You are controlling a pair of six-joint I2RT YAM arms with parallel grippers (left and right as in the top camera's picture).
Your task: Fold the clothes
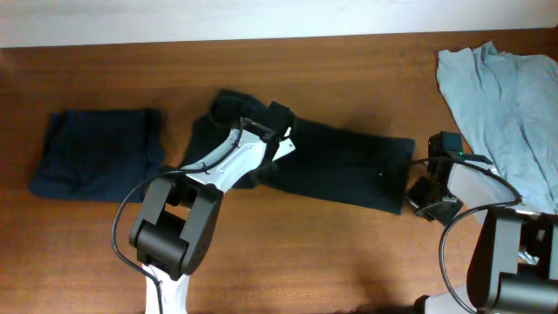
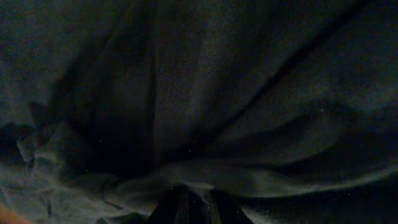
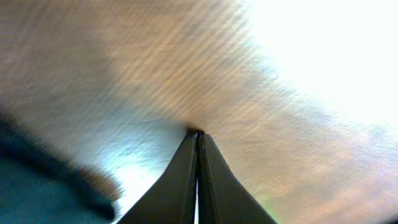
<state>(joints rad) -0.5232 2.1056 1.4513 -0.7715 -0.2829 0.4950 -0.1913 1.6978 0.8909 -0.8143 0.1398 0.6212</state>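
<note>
The left arm (image 1: 228, 159) is a slim white shell link with black trim, ending in a bulky black cylindrical joint housing (image 1: 170, 228) toward the near edge of the brown wooden counter (image 1: 331, 262). A thin black cable (image 1: 117, 225) loops beside it. The right arm (image 1: 478, 181) matches. The right gripper (image 3: 197, 133) has two dark tapered fingers.
</note>
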